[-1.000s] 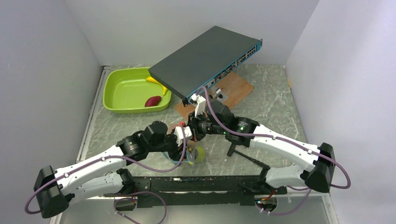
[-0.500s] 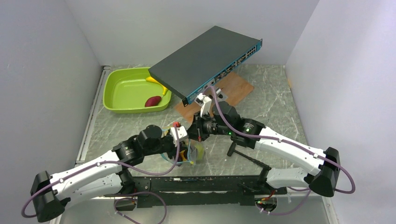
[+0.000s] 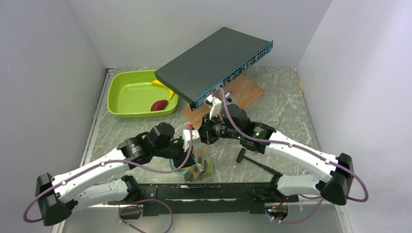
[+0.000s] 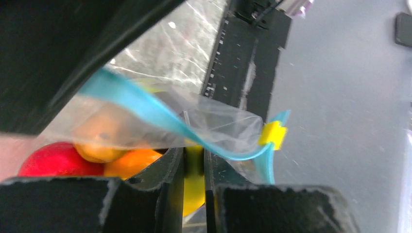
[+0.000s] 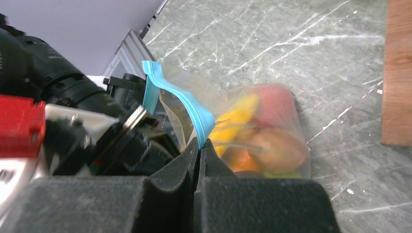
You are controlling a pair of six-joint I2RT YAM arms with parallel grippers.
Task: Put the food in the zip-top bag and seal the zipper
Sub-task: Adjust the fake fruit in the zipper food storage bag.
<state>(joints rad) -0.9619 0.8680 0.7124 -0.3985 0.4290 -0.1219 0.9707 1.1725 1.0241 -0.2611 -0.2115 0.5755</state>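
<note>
Right claw [image 5: 199, 144] clamped on teal zipper strip [image 5: 182, 98] of clear plastic zip-top bag [image 5: 171, 112]; left claw [image 4: 194, 153] pinches a yellow food piece. We shd keep strip taut.

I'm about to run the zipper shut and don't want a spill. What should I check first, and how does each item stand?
1. Right claw pinching the zipper: ok.
2. Left claw closed on the bag: not ok; it holds a yellow food piece.
3. Yellow slider near the zipper's end: ok.
4. All food inside: not ok; a red piece and a yellow piece lie in the tray.
5. Mouth pressed together along its length: cannot tell.
</note>
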